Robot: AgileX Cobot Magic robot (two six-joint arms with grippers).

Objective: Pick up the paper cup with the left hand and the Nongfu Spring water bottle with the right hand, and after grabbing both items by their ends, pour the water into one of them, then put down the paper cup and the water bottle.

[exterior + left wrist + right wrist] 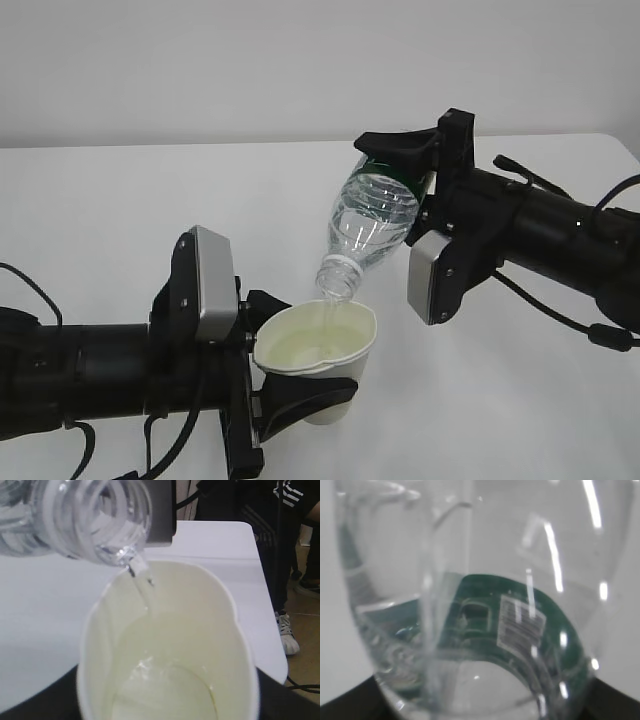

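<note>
pouring water (142, 585) into paper cup (318, 352)

You can't see the paper cup (170, 645) base, cut off at the lower edge; the Nongfu Spring water bottle (470, 605) fills its wrist view, blurred.

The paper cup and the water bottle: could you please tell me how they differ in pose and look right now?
The paper cup stands upright and is opaque white; the water bottle is tipped neck-down and clear with a green label. The cup is receiving water; the bottle is giving it. Both are gripped above the table.
</note>
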